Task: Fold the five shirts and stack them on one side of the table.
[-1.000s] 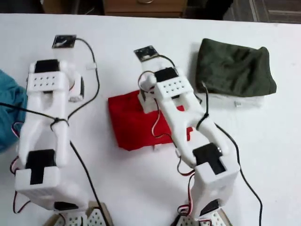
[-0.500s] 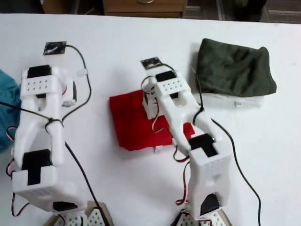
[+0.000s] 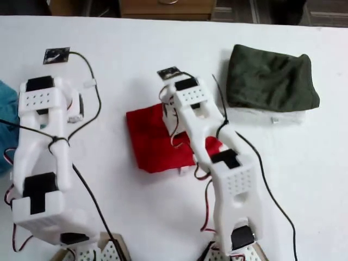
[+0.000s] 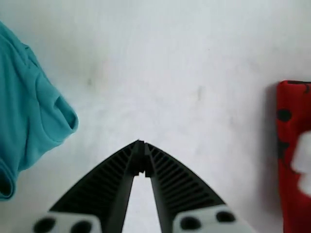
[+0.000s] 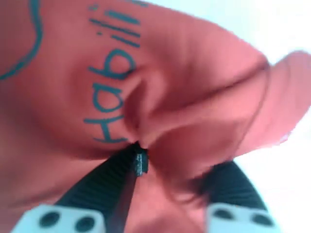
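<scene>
A red shirt (image 3: 153, 142) lies folded mid-table under the right arm. My right gripper (image 5: 146, 162) is shut on a raised fold of the red shirt (image 5: 160, 82), with cloth bunched over one finger; in the high view it sits at the shirt's far edge (image 3: 169, 111). A dark green folded shirt (image 3: 270, 79) rests on a white one (image 3: 274, 117) at the back right. A teal shirt (image 3: 5, 125) lies crumpled at the left edge. My left gripper (image 4: 141, 171) is shut and holds nothing above bare table, between the teal shirt (image 4: 26, 107) and the red shirt (image 4: 294, 155).
The white table (image 3: 136, 49) has free room along the back and between the two arms. Black cables (image 3: 92, 109) trail from both arms over the surface. A wooden cabinet (image 3: 166, 8) stands beyond the far edge.
The right arm's rear part swung left while its gripper stayed at the red shirt's far edge. The left arm shifted left.
</scene>
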`<state>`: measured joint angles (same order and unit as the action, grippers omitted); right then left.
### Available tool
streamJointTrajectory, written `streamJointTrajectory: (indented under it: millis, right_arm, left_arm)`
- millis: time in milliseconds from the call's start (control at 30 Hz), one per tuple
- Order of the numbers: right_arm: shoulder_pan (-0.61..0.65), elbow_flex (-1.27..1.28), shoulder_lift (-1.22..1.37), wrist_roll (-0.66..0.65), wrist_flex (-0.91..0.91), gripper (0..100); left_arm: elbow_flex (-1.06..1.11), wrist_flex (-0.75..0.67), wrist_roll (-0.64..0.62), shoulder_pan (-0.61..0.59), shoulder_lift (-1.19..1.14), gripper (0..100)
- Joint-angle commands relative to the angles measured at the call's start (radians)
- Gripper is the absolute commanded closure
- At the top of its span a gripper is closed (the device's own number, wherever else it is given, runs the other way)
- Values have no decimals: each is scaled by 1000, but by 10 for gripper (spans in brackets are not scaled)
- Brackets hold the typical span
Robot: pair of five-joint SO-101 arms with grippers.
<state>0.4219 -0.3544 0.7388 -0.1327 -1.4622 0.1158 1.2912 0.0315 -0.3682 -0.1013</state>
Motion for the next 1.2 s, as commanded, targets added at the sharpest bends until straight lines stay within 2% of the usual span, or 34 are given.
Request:
streamJointTrajectory:
  millis: [0, 267, 400, 633, 967, 1167]
  right_arm:
    - [16, -124, 104, -51, -96, 982]
    - [-99, -407, 15, -60, -229, 980]
    - [-143, -534, -117, -144, -283, 980]
    - [-263, -575, -232, -224, -292, 981]
    - [-499, -575, -257, -396, -143, 981]
    - [-595, -575, -246, -468, 30, 980]
  left_arm:
    - [-8, -9, 6, -40, 64, 972]
    - [1, -6, 15, -100, 63, 972]
    - [-5, 37, 77, -100, 63, 972]
    - [-8, 63, 80, -135, 64, 972]
    - [1, 74, 78, -144, 63, 972]
    - [1, 77, 78, -143, 63, 972]
